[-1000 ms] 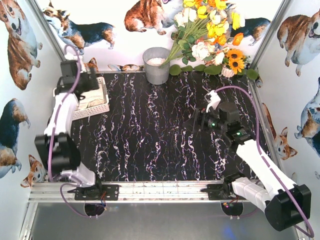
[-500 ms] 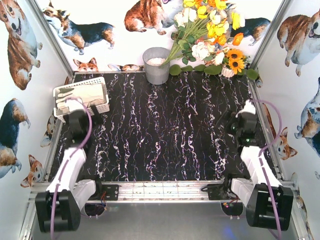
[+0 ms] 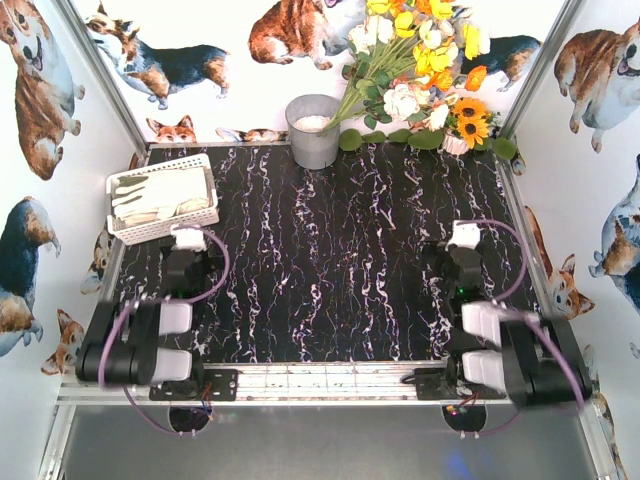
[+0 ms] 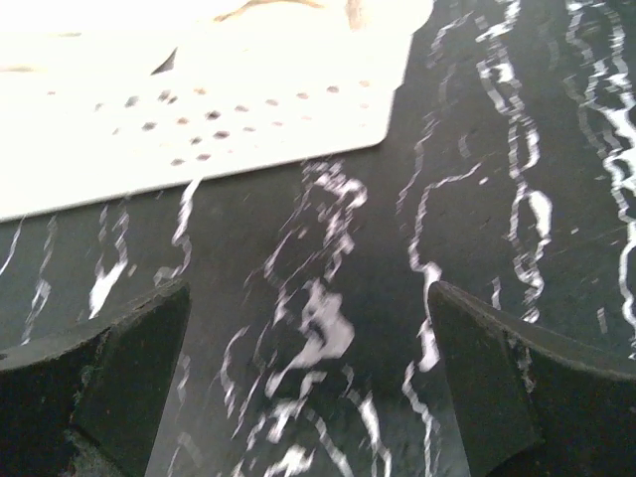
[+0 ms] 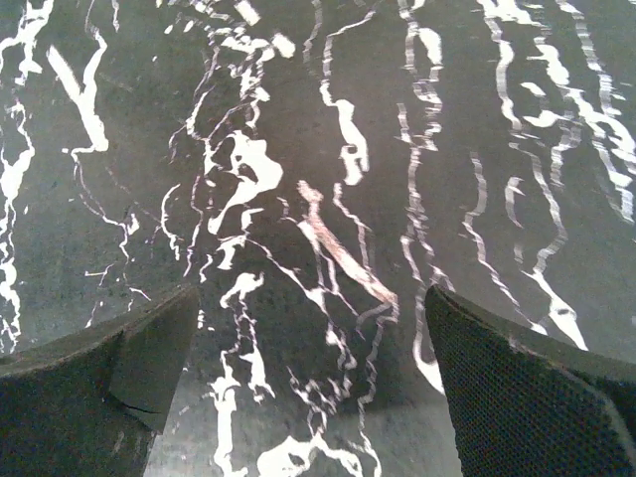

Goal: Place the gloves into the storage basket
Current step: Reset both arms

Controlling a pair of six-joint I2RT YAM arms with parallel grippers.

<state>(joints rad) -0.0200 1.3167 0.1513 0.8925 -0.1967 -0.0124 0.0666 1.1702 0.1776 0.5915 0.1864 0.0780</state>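
The desk (image 3: pixel 330 250) has a black top with white and pale violet veins, like marble. Three white walls close it in, and they are printed with pictures of corgi dogs: the back wall (image 3: pixel 230 100), the left wall (image 3: pixel 40 200) and the right wall (image 3: pixel 600 200). A slanted metal post (image 3: pixel 100 70) stands in each back corner. At the back edge stands a grey metal bucket (image 3: pixel 313 135), and beside it a bunch of yellow, white and orange flowers (image 3: pixel 420 70). A silver rail (image 3: pixel 320 382) runs along the near edge. The light is bright and even.
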